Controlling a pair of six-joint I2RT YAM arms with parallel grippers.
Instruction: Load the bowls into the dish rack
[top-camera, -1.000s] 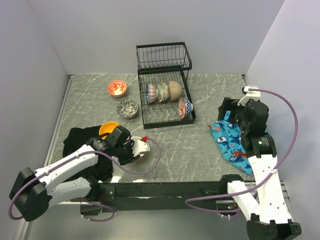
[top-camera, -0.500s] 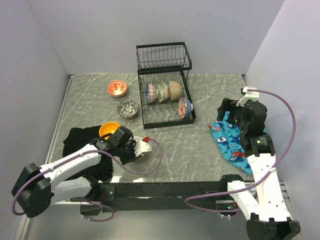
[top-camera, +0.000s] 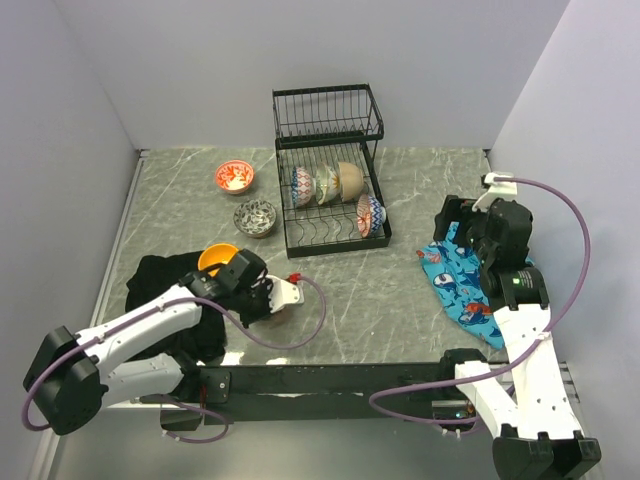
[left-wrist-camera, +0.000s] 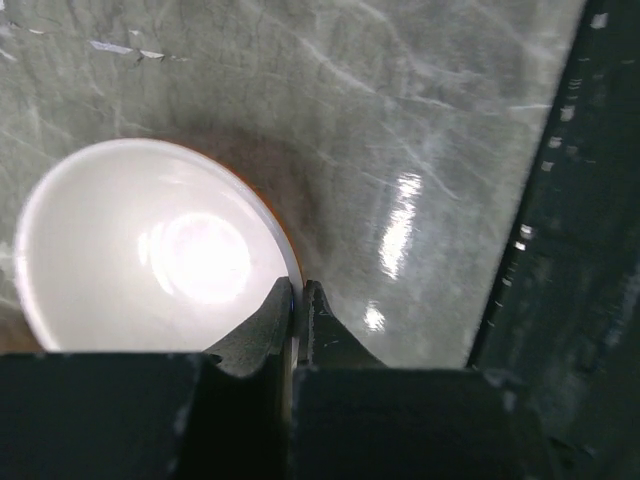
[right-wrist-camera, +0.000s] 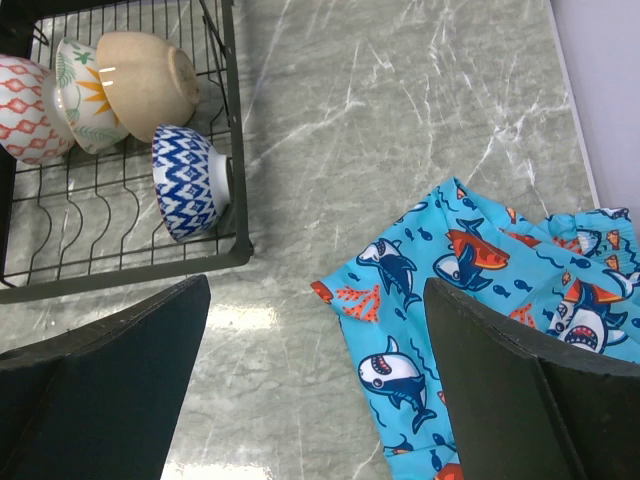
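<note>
We see the black wire dish rack (top-camera: 330, 190) at the far side of the table (top-camera: 420, 290), with four bowls (top-camera: 349, 180) standing on edge in its lower tray. Our right gripper (right-wrist-camera: 315, 290) hangs wide open above the shark-print cloth (right-wrist-camera: 470, 290). Our left gripper (left-wrist-camera: 298, 300) pinches the white bowl (left-wrist-camera: 150, 250) by its rim, low on the table's near side.

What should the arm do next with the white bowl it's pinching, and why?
Probably lift the white bowl a little off the table. The left gripper is shut on its rim, the bowl seems to rest on the table, and the dish rack stands farther back, so it must rise before travelling there.
</note>
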